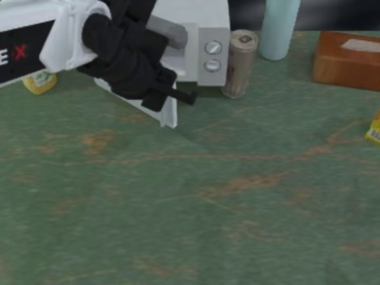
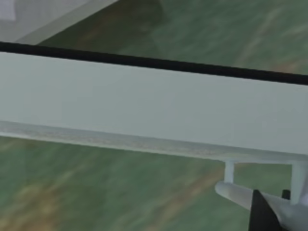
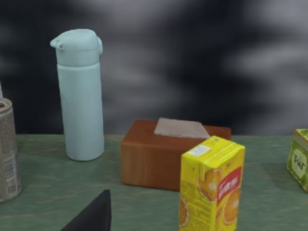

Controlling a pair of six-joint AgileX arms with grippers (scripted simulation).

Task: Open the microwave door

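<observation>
Left gripper (image 1: 181, 95) sits at the free edge of the microwave door (image 1: 169, 113) — already swung out from the microwave (image 1: 196, 41) at the table's far left — though its grip I cannot tell; right arm unseen from above.

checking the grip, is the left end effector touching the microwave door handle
Cannot tell. In the left wrist view a finger overlaps the door handle; the top view hides any contact.

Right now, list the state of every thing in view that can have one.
microwave door: swung open, edge toward the table front
microwave: front uncovered, cavity showing
left gripper: at the door's handle
light blue bottle: upright, capped
juice carton: upright
tissue box: tissue showing
</observation>
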